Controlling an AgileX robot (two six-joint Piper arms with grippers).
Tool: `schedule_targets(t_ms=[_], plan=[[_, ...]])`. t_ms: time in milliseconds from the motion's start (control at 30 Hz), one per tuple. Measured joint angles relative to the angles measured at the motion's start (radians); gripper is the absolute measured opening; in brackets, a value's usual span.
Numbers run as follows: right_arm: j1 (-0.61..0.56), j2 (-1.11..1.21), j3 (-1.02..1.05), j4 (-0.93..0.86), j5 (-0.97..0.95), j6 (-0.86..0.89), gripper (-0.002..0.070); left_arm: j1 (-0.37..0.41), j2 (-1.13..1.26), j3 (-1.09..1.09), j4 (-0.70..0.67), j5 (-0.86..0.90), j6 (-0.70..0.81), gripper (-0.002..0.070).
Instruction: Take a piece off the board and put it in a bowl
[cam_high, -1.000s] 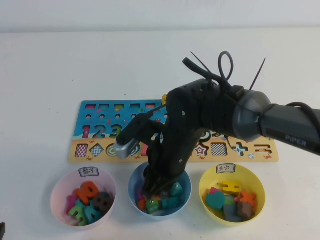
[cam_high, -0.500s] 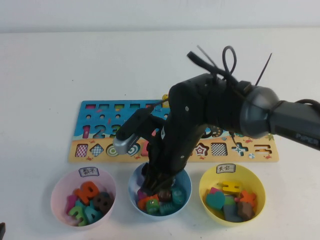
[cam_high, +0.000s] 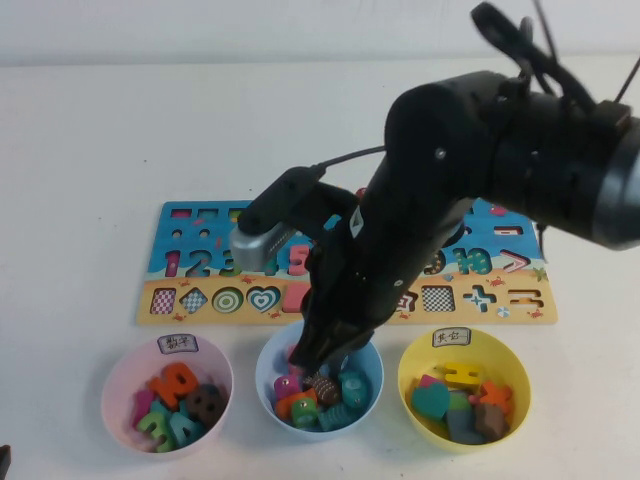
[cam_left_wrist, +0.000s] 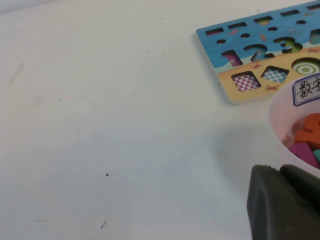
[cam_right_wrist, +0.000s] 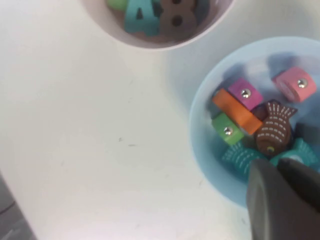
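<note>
Right gripper (cam_high: 318, 350) over blue bowl (cam_high: 268, 380) near table's front edge, fingers unclear; brown piece (cam_right_wrist: 273, 131) inside. Left gripper (cam_left_wrist: 285, 202) beside pink bowl (cam_left_wrist: 280, 125), state unclear.

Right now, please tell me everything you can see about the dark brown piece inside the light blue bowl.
The dark brown piece is fish-shaped, with a fanned tail, rows of pale dashes like scales and a small pale dot near one end. It looks like painted wood. It lies flat in the light blue bowl, resting against an orange piece and teal pieces. Nothing grips it: the right gripper hangs just above the bowl, and the left gripper is beside the pink bowl.
</note>
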Motion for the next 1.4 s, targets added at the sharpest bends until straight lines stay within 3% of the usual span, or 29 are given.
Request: schedule_targets(t_ms=[267, 700, 900, 1100, 1400], plan=[[0.0, -0.164, 0.083, 0.0, 0.015, 0.036, -0.0013, 0.0, 0.0, 0.0, 0.0, 0.0, 0.0, -0.0001], [0.0, -0.605, 0.57, -0.017, -0.221, 0.105, -0.0015, 0.0, 0.0, 0.0, 0.0, 0.0, 0.0, -0.0001], [0.0, -0.649, 0.696, -0.036, -0.302, 0.105, -0.0015, 0.0, 0.0, 0.0, 0.0, 0.0, 0.0, -0.0001], [-0.003, -0.656, 0.815, -0.036, -0.501, 0.105, -0.0016, 0.0, 0.0, 0.0, 0.0, 0.0, 0.0, -0.0001], [-0.209, -0.839, 1.118, -0.036, -0.85, 0.106, -0.0016, 0.0, 0.0, 0.0, 0.0, 0.0, 0.0, -0.0001]])
